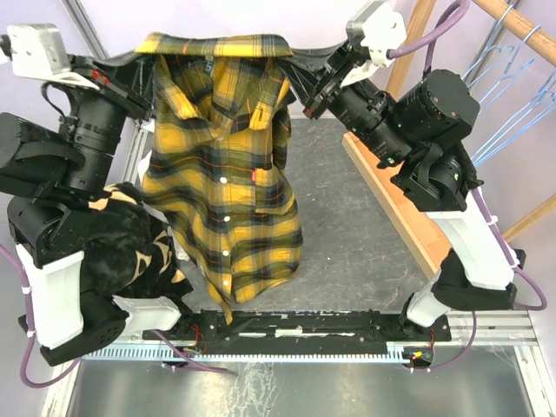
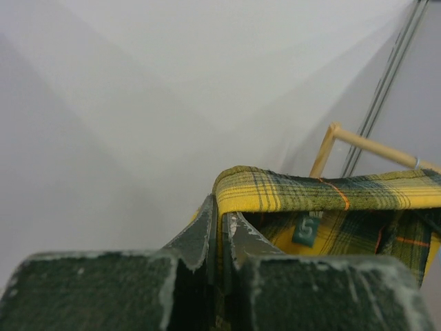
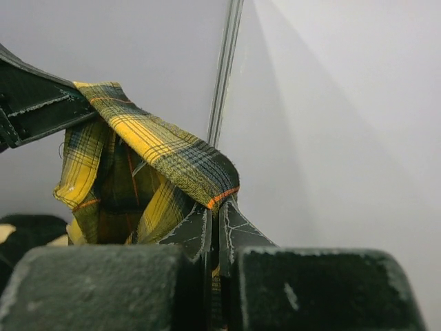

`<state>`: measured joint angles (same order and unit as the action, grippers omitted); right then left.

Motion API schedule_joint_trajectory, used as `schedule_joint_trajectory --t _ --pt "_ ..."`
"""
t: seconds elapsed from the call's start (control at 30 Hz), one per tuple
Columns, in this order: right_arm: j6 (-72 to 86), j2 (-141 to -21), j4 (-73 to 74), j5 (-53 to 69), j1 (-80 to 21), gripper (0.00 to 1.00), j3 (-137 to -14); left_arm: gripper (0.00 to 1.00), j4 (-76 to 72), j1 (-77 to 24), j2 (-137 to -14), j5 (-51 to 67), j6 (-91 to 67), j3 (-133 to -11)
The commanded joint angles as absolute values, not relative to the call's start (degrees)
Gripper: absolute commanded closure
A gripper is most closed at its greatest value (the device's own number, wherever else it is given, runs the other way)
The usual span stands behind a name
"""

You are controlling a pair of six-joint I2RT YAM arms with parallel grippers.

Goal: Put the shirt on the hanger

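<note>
With left hand point(image 2: 220, 219) and right hand point(image 3: 215, 212) both clamped shut, grips the shirt point(image 1: 224, 174) by its two shoulders. Hangs high over the counter's point(image 1: 352, 230) left-centre, collar up, long axis vertical, hem down. Looks soft, light, floppy; best held at shoulder seams. Leaves the hanger point(image 1: 511, 62) well apart, past the far right corner.

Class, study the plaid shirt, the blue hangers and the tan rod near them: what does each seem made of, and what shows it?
Shirt: woven cloth, matte, perhaps cotton flannel; it drapes in soft folds and the weave shows up close. Hangers: thin wire, probably coated metal, smooth and light blue. Rod: apparently bare wood, tan, matte, round.
</note>
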<state>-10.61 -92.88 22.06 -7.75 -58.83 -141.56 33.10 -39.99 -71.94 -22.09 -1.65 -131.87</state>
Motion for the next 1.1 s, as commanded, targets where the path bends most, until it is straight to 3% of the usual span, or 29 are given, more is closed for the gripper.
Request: schedule_joint_trajectory --t 0.0,0.23,0.6,0.87,0.97,1.07 --pt "-9.7 -84.0 18.0 -10.3 -58.2 1.00 -133.5 0.97 31.2 -39.2 -65.7 -23.3 -2.0 -123.7" --pt "-2.6 -76.4 23.4 -13.2 -58.1 1.00 -116.3 0.97 33.1 -39.2 -56.1 -23.6 -9.3 -100.4" --pt "13.7 -67.4 21.3 -17.8 -58.2 1.00 -76.5 0.97 29.8 -39.3 -44.0 -16.2 -28.8 -58.9" --pt "21.4 -72.5 18.4 -20.8 -57.9 1.00 -60.8 0.97 27.0 -39.3 -45.4 -13.6 -35.1 -44.0" --pt "22.0 -73.2 20.1 -20.4 -57.9 0.83 -60.7 0.94 28.2 -39.3 -45.2 -14.5 -35.2 -43.8" --pt "21.5 -71.3 21.3 -21.2 -57.9 0.56 -61.0 0.73 30.7 -39.3 -44.5 -17.4 -34.7 -45.2"
